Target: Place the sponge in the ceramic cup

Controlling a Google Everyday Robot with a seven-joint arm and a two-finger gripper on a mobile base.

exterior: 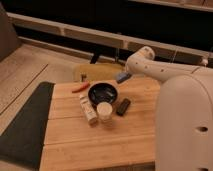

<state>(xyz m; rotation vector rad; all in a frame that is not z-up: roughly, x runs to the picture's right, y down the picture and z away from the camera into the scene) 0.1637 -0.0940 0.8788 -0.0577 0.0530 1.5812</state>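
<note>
One hand (pixel 124 76) pinches the sponge (pixel 120 78) beyond the black bowl (pixel 103 93), the ceramic cup (pixel 104 111) standing at the bowl's near side.

Setting: an indoor robot test station with kitchen-type props, not a working kitchen. Evidence: a slatted wooden table (pixel 100 145) stood alone on a pale floor (pixel 30 65), with a dark mat (pixel 25 125) along its side and pale rails (pixel 75 30) on a dark back wall. A black bowl (pixel 103 92), ceramic cup (pixel 104 111) and bottle (pixel 89 110) were grouped together on it. The white robot arm (pixel 165 75) held its gripper (pixel 122 76) above the table's far edge, closed on the sponge (pixel 120 78).
</note>
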